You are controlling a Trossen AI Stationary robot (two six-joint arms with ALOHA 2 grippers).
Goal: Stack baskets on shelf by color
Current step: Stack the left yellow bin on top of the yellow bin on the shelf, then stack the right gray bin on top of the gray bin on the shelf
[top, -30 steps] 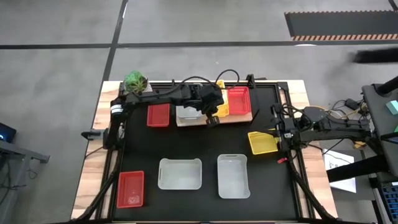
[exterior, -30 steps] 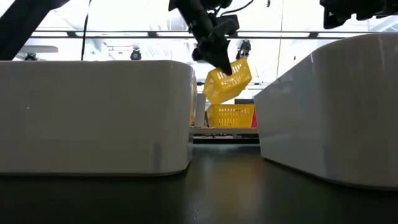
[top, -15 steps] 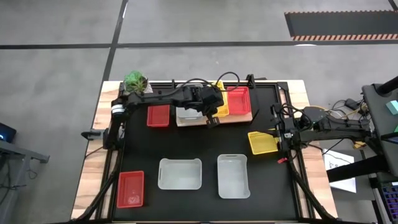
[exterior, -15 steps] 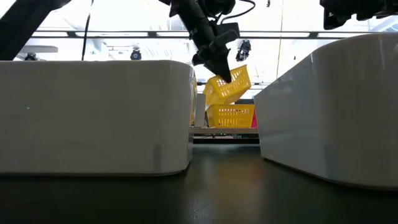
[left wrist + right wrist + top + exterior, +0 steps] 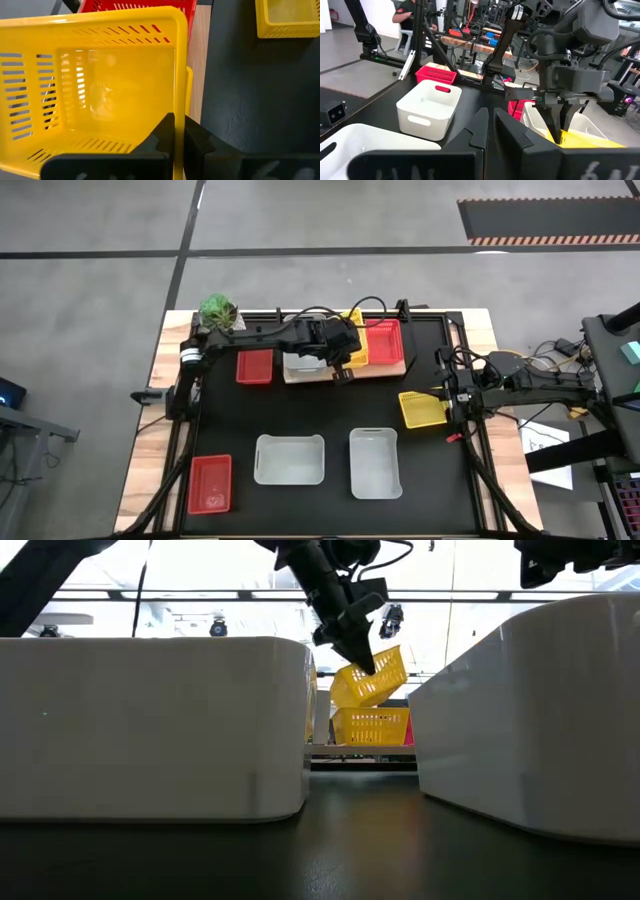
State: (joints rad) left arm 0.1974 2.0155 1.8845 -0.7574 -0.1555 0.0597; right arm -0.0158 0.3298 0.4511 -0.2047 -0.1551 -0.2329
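Over the shelf (image 5: 392, 366), seen from above, my left end effector (image 5: 343, 364) is clamped on the rim of a yellow basket (image 5: 356, 352), holding it between the white basket (image 5: 302, 363) and the red basket (image 5: 384, 342) so it can join its own colour. My right end effector (image 5: 447, 397) waits shut and holding nothing at the desk's right edge, beside a loose yellow basket (image 5: 422, 409). Two more white baskets (image 5: 289, 459) and two red ones (image 5: 254, 365) lie off the shelf.

From desk level, the held basket (image 5: 372, 678) hangs tilted, one end low over a second yellow basket (image 5: 370, 725) that already sits on the shelf. The overhead camera hides both that lower basket and the tilt.

Through my left wrist, my fingers (image 5: 165, 137) pinch the near wall of the basket (image 5: 100, 85), which explains the slant: I hold one edge only.

Through my right wrist, the left end effector (image 5: 561, 121) shows from the far side, its fingers shut on the yellow rim (image 5: 585, 140).
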